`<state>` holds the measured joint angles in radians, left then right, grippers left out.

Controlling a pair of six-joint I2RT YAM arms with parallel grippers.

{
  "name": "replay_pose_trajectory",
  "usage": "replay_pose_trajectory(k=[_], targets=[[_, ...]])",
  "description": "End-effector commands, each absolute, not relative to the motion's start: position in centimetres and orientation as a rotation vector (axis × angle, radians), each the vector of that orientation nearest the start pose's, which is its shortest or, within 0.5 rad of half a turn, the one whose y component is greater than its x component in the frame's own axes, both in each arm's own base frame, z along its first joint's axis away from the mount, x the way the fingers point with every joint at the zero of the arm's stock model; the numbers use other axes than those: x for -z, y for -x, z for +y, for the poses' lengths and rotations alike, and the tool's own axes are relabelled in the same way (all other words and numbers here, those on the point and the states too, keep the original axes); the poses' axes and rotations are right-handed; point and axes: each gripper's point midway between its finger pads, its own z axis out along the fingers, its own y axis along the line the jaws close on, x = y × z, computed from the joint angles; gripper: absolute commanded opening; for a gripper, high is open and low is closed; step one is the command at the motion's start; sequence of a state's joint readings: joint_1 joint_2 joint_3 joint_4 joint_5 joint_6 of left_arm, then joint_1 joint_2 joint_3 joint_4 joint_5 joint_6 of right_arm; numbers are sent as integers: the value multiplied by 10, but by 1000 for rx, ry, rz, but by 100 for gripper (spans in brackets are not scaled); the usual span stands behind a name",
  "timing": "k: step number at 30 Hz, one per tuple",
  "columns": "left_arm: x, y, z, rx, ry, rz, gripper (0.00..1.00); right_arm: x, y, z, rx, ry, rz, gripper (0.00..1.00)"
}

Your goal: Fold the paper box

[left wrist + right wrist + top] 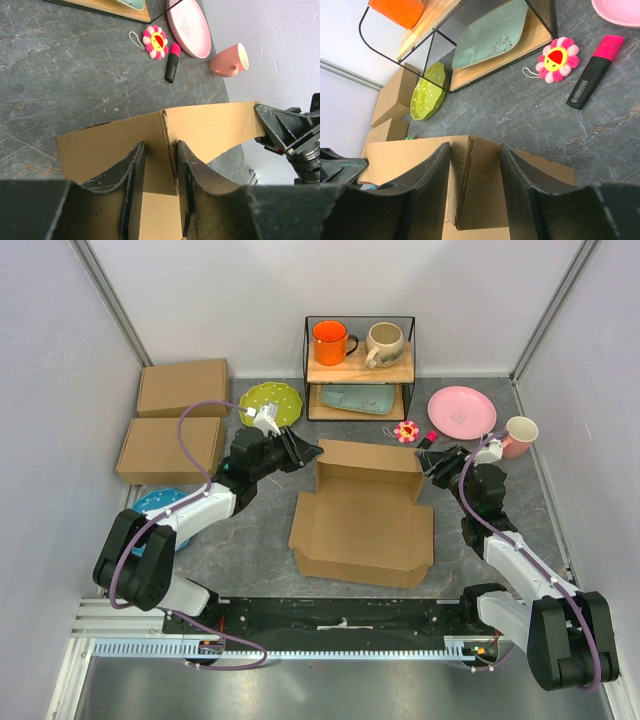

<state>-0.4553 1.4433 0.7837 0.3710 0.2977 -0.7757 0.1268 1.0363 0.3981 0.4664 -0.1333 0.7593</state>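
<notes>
We are raising the paper box's (365,530) far wall.
Left gripper (313,452) and right gripper (426,462) are straddling its corners, part-open; side walls probably next.

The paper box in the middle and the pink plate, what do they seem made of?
The paper box looks like brown corrugated cardboard, matte, with rough cut edges and crease lines. The pink plate looks like glazed ceramic, smooth with a soft sheen, though hard plastic cannot be ruled out.

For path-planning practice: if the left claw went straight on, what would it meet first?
Probably the raised flap of the box; its edge sits between the fingers of the left claw.
</notes>
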Motion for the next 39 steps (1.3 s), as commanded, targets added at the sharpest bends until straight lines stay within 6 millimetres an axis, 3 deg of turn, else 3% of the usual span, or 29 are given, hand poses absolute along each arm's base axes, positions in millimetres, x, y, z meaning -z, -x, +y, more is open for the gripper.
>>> replay_pose_trajectory(k=[1,3,5,8,12,18,20,23,24,25,26,27,28,29,30,31,32,34,35,37,39], targets=[[-96,-323,-243,985,144,2262,36,-86,-307,87,-633,-531,2036,51],[-111,-327,-242,980,141,2220,38,-100,-309,85,-620,-512,2020,63],[-141,-334,-242,976,118,2158,45,-130,-318,82,-611,-503,1957,73],[-178,-342,-241,962,96,2098,53,-164,-327,78,-591,-504,1905,78],[-213,-345,-242,972,72,2042,57,-200,-334,81,-619,-496,1858,80],[-258,-345,-234,955,39,1950,62,-236,-336,80,-612,-465,1816,84],[-268,-341,-230,947,38,1940,64,-246,-334,80,-601,-430,1814,84],[-289,-327,-223,959,28,1891,64,-279,-331,90,-595,-337,1774,83],[-307,-315,-215,958,34,1841,64,-304,-329,97,-515,-257,1735,82],[-299,-309,-210,952,50,1848,64,-309,-328,102,-444,-202,1749,83],[-300,-303,-203,940,68,1827,64,-304,-313,130,-415,-80,1807,82],[-314,-289,-194,948,73,1771,64,-326,-314,119,-238,-39,1763,82],[-298,-280,-188,934,95,1793,64,-321,-313,129,-163,26,1793,82],[-293,-277,-179,907,132,1789,64,-324,-297,153,-130,135,1802,82],[-300,-263,-171,916,140,1746,64,-324,-295,145,50,176,1792,82],[-280,-256,-166,902,166,1787,64,-313,-291,154,160,243,1804,83],[-275,-252,-161,890,182,1785,63,-308,-272,183,200,384,1776,83],[-264,-236,-151,883,204,1783,63,-294,-264,190,495,516,1725,86],[-262,-232,-146,871,214,1775,64,-285,-252,204,552,604,1693,87],[-257,-220,-136,844,216,1776,64,-270,-250,209,718,693,1651,89],[-252,-214,-130,822,216,1782,64,-256,-246,213,748,765,1630,90]])
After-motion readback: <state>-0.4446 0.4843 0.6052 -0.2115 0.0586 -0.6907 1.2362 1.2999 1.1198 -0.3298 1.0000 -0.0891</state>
